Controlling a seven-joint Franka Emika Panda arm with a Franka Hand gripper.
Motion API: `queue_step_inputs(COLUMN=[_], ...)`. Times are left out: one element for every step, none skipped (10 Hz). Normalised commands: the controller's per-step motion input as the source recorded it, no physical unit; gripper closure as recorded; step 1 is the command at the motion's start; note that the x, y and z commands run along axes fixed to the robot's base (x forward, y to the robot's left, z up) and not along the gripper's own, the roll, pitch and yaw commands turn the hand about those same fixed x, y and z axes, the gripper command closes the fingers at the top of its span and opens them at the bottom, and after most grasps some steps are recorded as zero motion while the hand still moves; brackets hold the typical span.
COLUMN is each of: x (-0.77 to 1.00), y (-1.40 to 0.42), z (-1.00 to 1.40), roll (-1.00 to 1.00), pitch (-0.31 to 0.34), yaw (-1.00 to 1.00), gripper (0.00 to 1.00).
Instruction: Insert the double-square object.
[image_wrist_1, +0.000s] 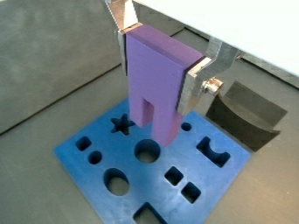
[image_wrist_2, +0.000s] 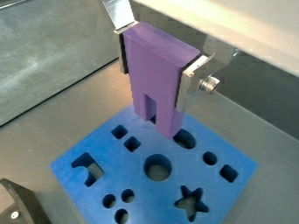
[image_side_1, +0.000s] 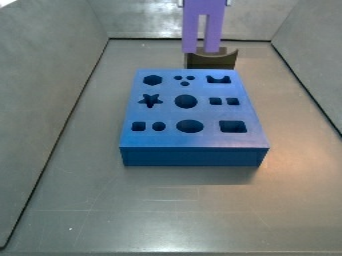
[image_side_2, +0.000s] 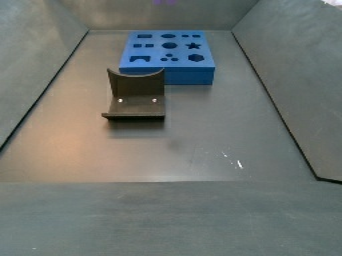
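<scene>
Grey metal walls closed in a dull grey floor, and on that floor lay the blue board (image_side_1: 190, 118) with its cut-out shapes. My gripper (image_wrist_1: 163, 54) hung above the board, its silver fingers (image_wrist_1: 197, 77) clamped on the flanks of the double-square object (image_wrist_1: 156, 80), which pointed its two square prongs downward. In both wrist views the prongs hovered clear of the board, near the middle round hole (image_wrist_2: 158, 166), not touching anything.

I judged the main risk to be alignment. The pair of small square holes (image_side_1: 223, 101) sat off to one side of where the prongs pointed, so a straight descent would likely have struck flat board or caught the rim of a wrong opening. A small twist about the vertical could also have jammed one prong while the other entered. Pressing down then might have slid the block up between my pads. The dark brown block (image_side_2: 134, 97) stood apart from the board, out of the way.
</scene>
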Motion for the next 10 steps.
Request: queue_step_inputs(x=[1.00,1.00,0.99,0.90,0.86,0.68,0.68,0.50,0.46,0.62], y=[0.00,0.00,0.00,0.00,0.00,-0.09,-0.07,0.00,0.00,-0.03], z=[-0.38,-0.30,-0.09,-0.12,-0.15,-0.36,-0.69,-0.42,-0.22,-0.47], roll=[0.06,0.07,0.09,0.05,0.03,0.13,0.23,0.38,0.47,0.36], pitch=[-0.017,-0.073,-0.174,-0.211,-0.220,-0.136,0.000,0.057,0.090,0.090], yaw=[0.00,0.00,0.00,0.00,0.03,0.15,0.17,0.21,0.28,0.19], gripper=[1.00,1.00,1.00,1.00,1.00,1.00,1.00,1.00,1.00,1.00])
